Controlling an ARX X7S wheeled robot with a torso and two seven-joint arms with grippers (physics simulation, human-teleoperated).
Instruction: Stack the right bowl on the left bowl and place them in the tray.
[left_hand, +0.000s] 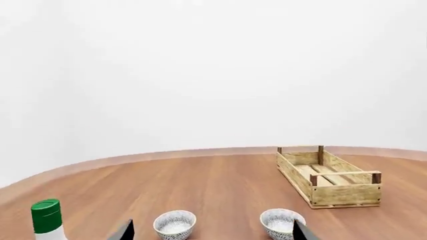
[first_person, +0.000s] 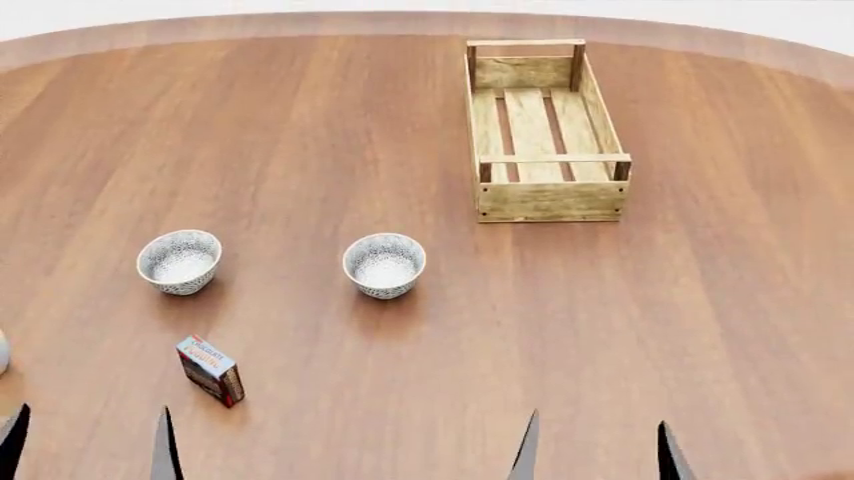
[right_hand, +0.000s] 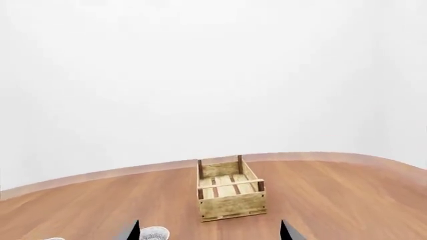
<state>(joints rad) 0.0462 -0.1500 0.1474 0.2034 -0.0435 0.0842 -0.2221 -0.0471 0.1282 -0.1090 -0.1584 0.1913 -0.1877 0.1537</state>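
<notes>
Two white bowls with a dark speckled pattern stand upright and apart on the wooden table. The left bowl (first_person: 179, 261) (left_hand: 175, 224) is at the left of the head view, the right bowl (first_person: 384, 265) (left_hand: 282, 223) (right_hand: 154, 233) near the middle. The empty light-wood tray (first_person: 547, 128) (left_hand: 329, 175) (right_hand: 230, 195) lies far back, right of centre. My left gripper (first_person: 90, 447) (left_hand: 212, 235) and right gripper (first_person: 597, 452) (right_hand: 210, 234) are both open at the near edge, well short of the bowls, with nothing between their fingers.
A small colourful box (first_person: 211, 370) lies on the table just in front of the left bowl. A white bottle with a green cap (left_hand: 47, 218) stands at the far left. The round table's edge (first_person: 400, 20) curves behind the tray.
</notes>
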